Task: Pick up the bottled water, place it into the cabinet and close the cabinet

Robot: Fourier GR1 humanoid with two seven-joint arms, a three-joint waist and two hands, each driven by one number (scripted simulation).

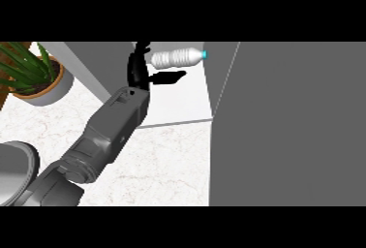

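One hand (143, 68) reaches into the open cabinet (182, 99), fingers straight and thumb spread, released beside the bottled water (177, 58). The bottle lies on its side inside the cabinet, clear and ribbed, blue cap pointing right. The grey cabinet door (293, 126) stands at right. A potted plant (32, 72) sits on the marbled desk (160, 164), left.

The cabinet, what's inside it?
Inside the cabinet lies a water bottle on its side, with one hand open just beside it. The big grey door hides everything further right.
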